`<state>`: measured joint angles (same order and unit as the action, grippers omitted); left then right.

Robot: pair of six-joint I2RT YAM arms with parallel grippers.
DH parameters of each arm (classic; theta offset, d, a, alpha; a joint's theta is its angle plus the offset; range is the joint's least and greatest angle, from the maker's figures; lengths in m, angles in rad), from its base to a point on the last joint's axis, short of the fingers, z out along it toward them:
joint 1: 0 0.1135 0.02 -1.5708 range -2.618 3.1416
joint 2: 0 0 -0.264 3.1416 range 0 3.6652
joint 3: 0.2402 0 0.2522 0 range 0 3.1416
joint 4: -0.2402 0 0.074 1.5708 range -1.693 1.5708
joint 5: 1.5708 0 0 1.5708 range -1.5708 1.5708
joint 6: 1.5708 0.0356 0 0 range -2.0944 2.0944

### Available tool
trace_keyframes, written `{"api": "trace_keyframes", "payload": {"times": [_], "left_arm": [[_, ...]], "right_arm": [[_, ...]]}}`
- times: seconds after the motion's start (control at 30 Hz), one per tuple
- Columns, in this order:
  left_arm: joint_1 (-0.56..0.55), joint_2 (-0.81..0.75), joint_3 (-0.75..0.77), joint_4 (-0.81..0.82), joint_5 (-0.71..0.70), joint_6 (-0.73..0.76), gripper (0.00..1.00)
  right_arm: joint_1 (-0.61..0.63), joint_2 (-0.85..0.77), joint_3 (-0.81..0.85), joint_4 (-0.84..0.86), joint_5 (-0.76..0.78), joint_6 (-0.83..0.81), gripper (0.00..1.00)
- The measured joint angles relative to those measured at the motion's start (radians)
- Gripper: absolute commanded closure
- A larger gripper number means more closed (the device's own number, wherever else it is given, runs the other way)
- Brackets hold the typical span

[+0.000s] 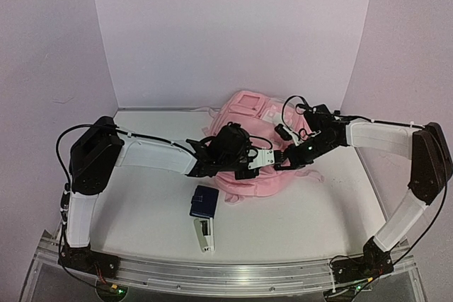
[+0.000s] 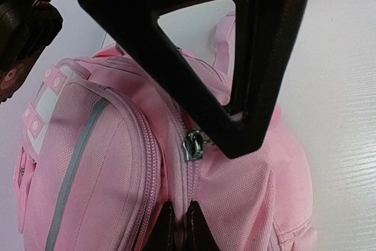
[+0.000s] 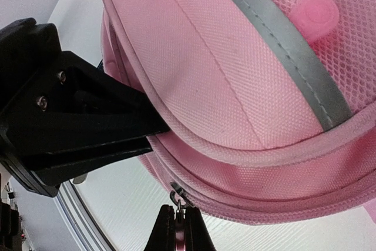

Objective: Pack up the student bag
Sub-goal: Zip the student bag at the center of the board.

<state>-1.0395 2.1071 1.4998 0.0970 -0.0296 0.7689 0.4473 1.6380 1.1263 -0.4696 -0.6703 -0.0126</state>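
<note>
Item: large soft pink fabric backpack [image 1: 249, 111], desk [image 1: 141, 210] centre-back, 12 o'clock. Limp, light, slumps; I'd grip zips/seams, not panels. Tools: left tool [image 2: 179, 227] pressed shut on zip seam [image 2: 187, 192]; right tool [image 3: 176, 230] pinching metal zip pull [image 3: 175, 197].

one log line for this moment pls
left gripper: shut on student bag zip seam | right gripper: shut on zipper pull | blue box: outside bag

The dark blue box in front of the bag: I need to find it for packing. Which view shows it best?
The top external view: the dark blue box lies in full sight on the table, near the student bag. Both wrist views are filled by the bag's pink fabric; neither clearly shows the box.
</note>
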Motion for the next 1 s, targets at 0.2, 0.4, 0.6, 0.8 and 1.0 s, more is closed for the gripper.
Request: {"api": "trace_keyframes", "payload": {"times": [0.2,0.4,0.6,0.8,1.0], "left_arm": [[-0.001,0.0,-0.009,0.021,-0.007,-0.008,1.0],[-0.004,-0.002,-0.043,0.074,-0.015,-0.009,1.0],[-0.005,-0.011,-0.064,0.108,-0.018,-0.01,1.0],[-0.005,-0.017,-0.073,0.122,-0.019,-0.01,1.0],[-0.005,-0.022,-0.088,0.138,-0.018,-0.01,1.0]], "right_arm": [[-0.056,-0.003,0.012,-0.045,0.009,-0.06,1.0],[-0.105,-0.005,0.033,-0.092,0.081,-0.151,1.0],[-0.127,-0.001,0.075,-0.118,0.15,-0.219,1.0],[-0.155,0.043,0.146,-0.142,0.211,-0.257,1.0],[-0.195,0.105,0.214,-0.155,0.235,-0.284,1.0]]}}
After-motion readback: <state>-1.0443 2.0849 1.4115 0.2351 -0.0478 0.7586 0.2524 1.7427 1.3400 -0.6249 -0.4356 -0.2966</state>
